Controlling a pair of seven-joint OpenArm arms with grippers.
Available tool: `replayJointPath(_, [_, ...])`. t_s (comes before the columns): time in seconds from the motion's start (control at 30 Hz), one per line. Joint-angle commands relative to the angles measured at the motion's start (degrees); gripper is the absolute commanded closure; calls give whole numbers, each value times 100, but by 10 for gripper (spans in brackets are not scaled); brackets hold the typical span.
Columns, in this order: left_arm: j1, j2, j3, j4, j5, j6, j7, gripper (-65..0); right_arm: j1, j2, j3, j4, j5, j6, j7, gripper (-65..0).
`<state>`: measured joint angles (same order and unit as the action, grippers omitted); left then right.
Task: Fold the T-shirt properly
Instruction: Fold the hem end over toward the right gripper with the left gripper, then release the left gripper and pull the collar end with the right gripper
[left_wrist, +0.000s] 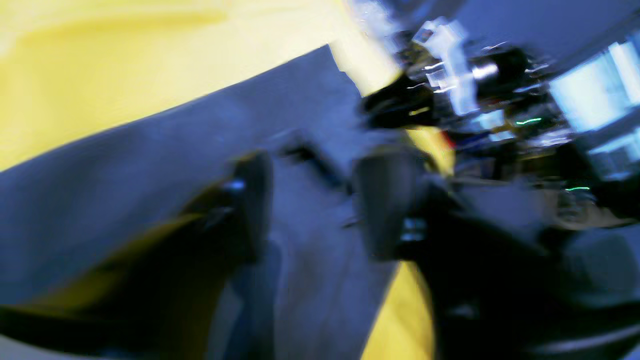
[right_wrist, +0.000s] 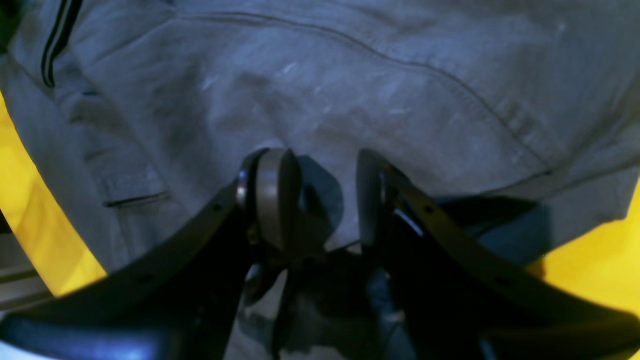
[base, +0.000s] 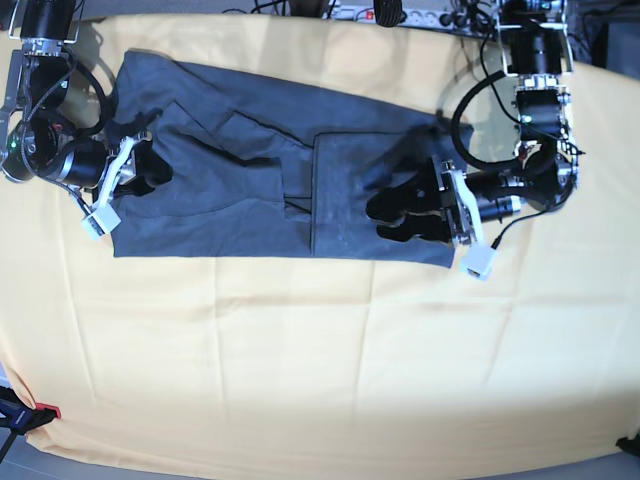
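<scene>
The dark slate-blue T-shirt (base: 250, 200) lies partly folded across the far half of the table, with a squared panel laid over its right part. My left gripper (base: 386, 218) hovers open over that right part. In the blurred left wrist view its two fingers stand apart (left_wrist: 315, 200) with shirt cloth (left_wrist: 150, 165) beneath them. My right gripper (base: 153, 170) is at the shirt's left end. In the right wrist view it is open (right_wrist: 320, 195), its pads apart and above wrinkled cloth (right_wrist: 350, 90) near a seam.
A pale yellow tablecloth (base: 320, 350) covers the table. A power strip and cables (base: 400, 12) lie along the back edge. A red clamp (base: 45, 411) sits at the front left corner. The left arm's cable (right_wrist: 55, 45) crosses the shirt's right edge.
</scene>
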<state>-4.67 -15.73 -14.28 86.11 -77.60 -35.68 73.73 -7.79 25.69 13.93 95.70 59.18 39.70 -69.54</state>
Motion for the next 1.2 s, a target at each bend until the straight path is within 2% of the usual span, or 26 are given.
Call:
replayJointPath(0.0, [-94, -48, -33, 90, -55, 33, -101, -88, 92, 101, 48, 68, 275, 30, 70, -242])
replayJointPath(0.03, [-90, -46, -31, 90, 160, 103, -133, 0, 105, 101, 48, 68, 426, 30, 72, -242])
replayJointPath(0.13, [-70, -46, -31, 90, 1082, 153, -433, 0, 201, 101, 52, 72, 850, 30, 72, -242])
replayJointPath(0.23, [-17, -46, -31, 87, 1915, 354, -809, 0, 409, 98, 133, 81, 1117, 30, 94, -243])
replayJointPath(0.3, [105, -46, -31, 85, 2367, 402, -1108, 0, 603, 98, 210, 81, 1012, 30, 83, -252])
replayJointPath(0.4, [328, -48, -31, 76, 2817, 496, -1364, 0, 822, 101, 398, 81, 356, -57, 87, -346])
replayJointPath(0.47, [444, -48, -31, 79, 2813, 535, -1366, 0, 868, 101, 614, 81, -208, -426, 107, -404])
replayJointPath(0.53, [546, -46, -31, 76, 2806, 531, -1366, 0, 758, 98, 927, 76, -605, -756, 118, -411])
replayJointPath(0.6, [599, -50, -31, 79, 2811, 533, -1377, 0, 531, 98, 1268, 74, -765, -964, 120, -411])
replayJointPath(0.7, [614, -57, -31, 79, 2802, 533, -1375, 0, 44, 98, 1744, 66, -688, -1158, 140, -411])
replayJointPath(0.9, [608, -63, -31, 79, 2590, 533, -1375, 0, -800, 79, 2140, -140, 39, -1119, 323, -411])
replayJointPath(1.0, [608, -63, -31, 79, 2592, 533, -1373, 0, -822, 2, 2135, -520, 452, -879, 216, -411])
replayJointPath(1.17, [608, -105, -31, 79, 2590, 533, -1335, 0, -804, -247, 2122, -981, 566, -647, 225, -412])
